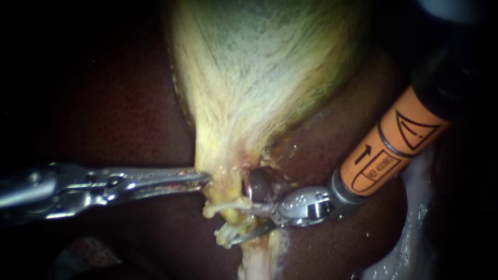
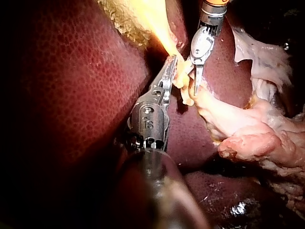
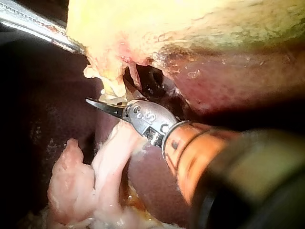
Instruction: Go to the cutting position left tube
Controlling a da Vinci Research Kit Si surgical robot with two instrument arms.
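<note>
The yellow gallbladder (image 1: 259, 67) narrows to a neck at the middle of the endoscope view. My left instrument (image 1: 204, 179) reaches in from the left, and its jaws are shut on that neck; the left wrist view shows the grip too (image 2: 171, 67). My right instrument (image 1: 244, 215), on an orange shaft, comes from the upper right. Its two blades stand open just below the neck. Pale tube strands (image 1: 224, 207) lie between and against the blades. I cannot tell which strand is the left tube. In the right wrist view one dark blade (image 3: 102, 106) points past the strands.
Dark red liver (image 1: 119, 109) surrounds the gallbladder on both sides. Pale fatty tissue (image 1: 415, 228) hangs at the lower right, and it also shows beside the right instrument's blades (image 2: 267, 133) and under its shaft (image 3: 95, 181).
</note>
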